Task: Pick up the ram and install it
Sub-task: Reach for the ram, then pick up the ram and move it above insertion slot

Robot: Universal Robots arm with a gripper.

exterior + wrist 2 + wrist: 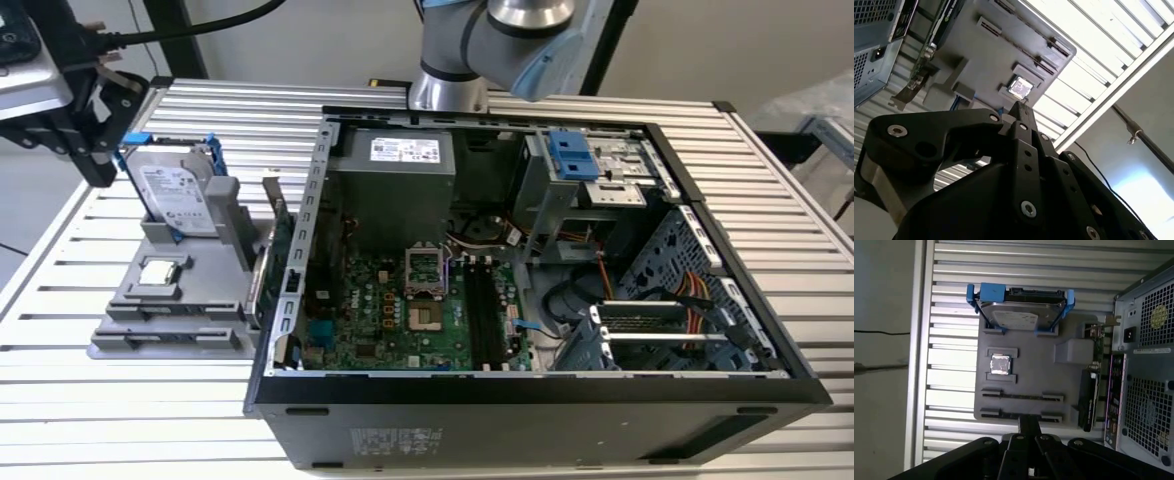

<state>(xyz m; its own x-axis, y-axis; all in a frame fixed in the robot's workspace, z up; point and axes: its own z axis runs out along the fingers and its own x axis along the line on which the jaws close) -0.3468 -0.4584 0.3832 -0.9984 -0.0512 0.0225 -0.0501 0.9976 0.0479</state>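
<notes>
Ram point(1021, 396): taken to be the thin dark strip standing on edge between two clip blocks of the grey fixture plate point(1064, 372), though too thin for a sure reading. Found one row past the processor chip point(1000, 364), on the side away from the hard drive point(1021, 317) in its blue frame. Long axis parallel to the hard drive's broad face. Not yet lifted from the plate.

Gripper point(1029, 421): fingertips pressed together with no visible gap and nothing carried. In the first wrist view, tips overlapping the outermost clip row, just beside the ram's row. Ram therefore judged to lie below the claw, slightly toward the hard drive. Finger linkages spread along the same line as the ram's long axis, so closing direction judged parallel to the stick, not across its flat faces.

Pose, exterior view: gripper point(96, 172) held high at the left, well above the plate, fingers pointing down. Arm point(467, 50) rising behind the open computer case point(534, 400) and reaching toward the exterior view's left. Black motherboard slots point(478, 310) well apart from the claw, to the exterior view's right of the plate.
</notes>
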